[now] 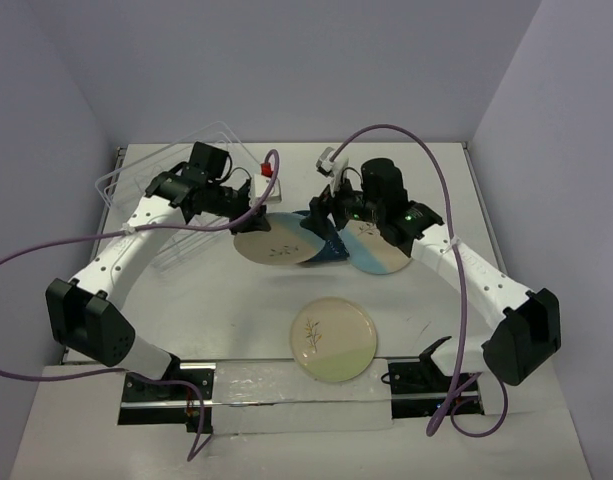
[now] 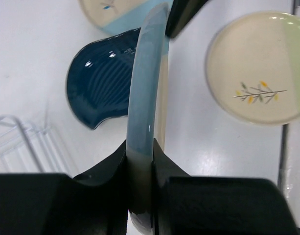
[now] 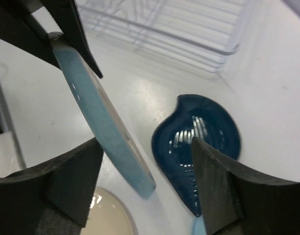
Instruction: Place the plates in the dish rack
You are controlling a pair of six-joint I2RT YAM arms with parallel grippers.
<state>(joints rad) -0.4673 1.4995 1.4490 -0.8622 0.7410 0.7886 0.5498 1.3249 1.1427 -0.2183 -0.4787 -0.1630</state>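
Observation:
My left gripper (image 1: 256, 212) is shut on the rim of a round beige plate with a light-blue section (image 1: 281, 240) and holds it tilted above the table. In the left wrist view that plate (image 2: 147, 93) shows edge-on between the jaws. My right gripper (image 1: 321, 215) is open; in the right wrist view its fingers (image 3: 71, 181) stand either side of that plate's free edge (image 3: 105, 132) without touching. The dark-teal leaf plate (image 1: 329, 247) lies flat below. A second beige and blue plate (image 1: 384, 255) lies under my right arm. The cream sprig plate (image 1: 333, 338) lies nearer. The clear dish rack (image 1: 171, 205) stands at the left.
The walls close in at the back and both sides. A small white and red camera mount sits on my left gripper. Purple cables (image 1: 426, 150) loop over both arms. A white strip (image 1: 286, 385) runs along the near edge.

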